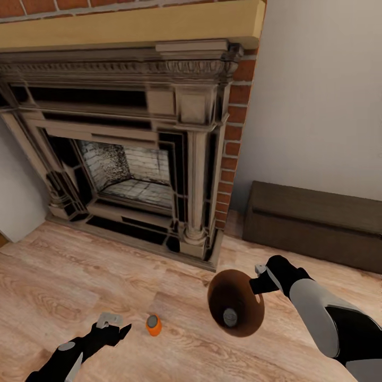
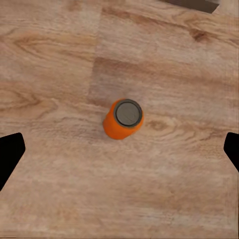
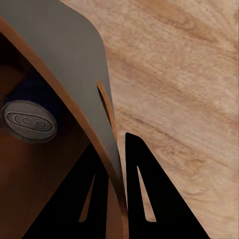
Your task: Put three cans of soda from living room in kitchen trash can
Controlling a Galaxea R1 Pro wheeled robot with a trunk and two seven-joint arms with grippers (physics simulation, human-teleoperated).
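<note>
While the robot faces the brick fireplace (image 1: 132, 159) in the living room, one orange soda can (image 1: 154, 324) stands upright on the wood floor (image 1: 53, 286) in the lower centre of the head view, just beside the left gripper (image 1: 114, 326), which is released, its fingers spread wide to either side of the can in the left wrist view (image 2: 123, 118). A can of this kind is judged light, rigid in the wall yet easily dented, and smooth enough to slip; take hold across the middle of the cylindrical body, below the silvery top, with moderate closing force. The left arm reaches in low from the lower left of the frame, wrist angled down so the camera looks nearly straight onto the can top. The right gripper (image 1: 261, 280) is clenched on the rim of the trash can (image 1: 236, 310), one finger inside and one outside the wall next to the slot handle (image 3: 105, 107). The bucket hangs tilted at lower right of centre, and a dark can (image 3: 30, 121) lies inside it
</note>
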